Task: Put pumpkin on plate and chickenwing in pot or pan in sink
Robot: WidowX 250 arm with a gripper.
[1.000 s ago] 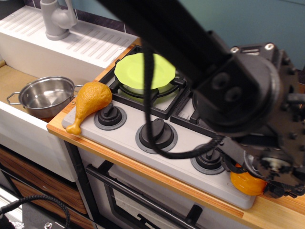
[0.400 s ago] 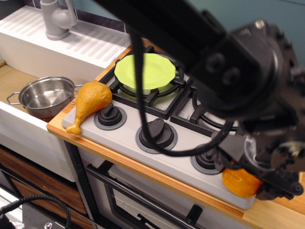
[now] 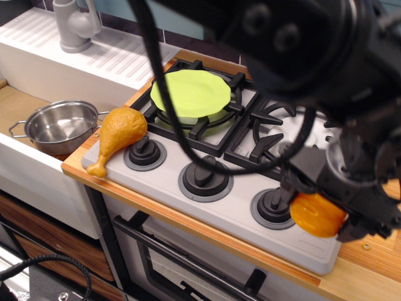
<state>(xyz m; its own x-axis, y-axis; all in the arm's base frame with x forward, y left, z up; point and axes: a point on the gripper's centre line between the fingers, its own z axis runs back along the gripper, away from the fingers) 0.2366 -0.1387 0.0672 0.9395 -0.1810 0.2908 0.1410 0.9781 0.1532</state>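
At lower right, the pincer (image 3: 322, 210) grips the pumpkin (image 3: 317, 215), closed around it. Next, carry it to the plate (image 3: 191, 93) at upper centre.

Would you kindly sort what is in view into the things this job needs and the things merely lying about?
Needed:
pumpkin, in the gripper
lime-green plate

Lying about:
chicken drumstick
steel pot
sink
stove knobs
burner grates
grey tap
drainboard
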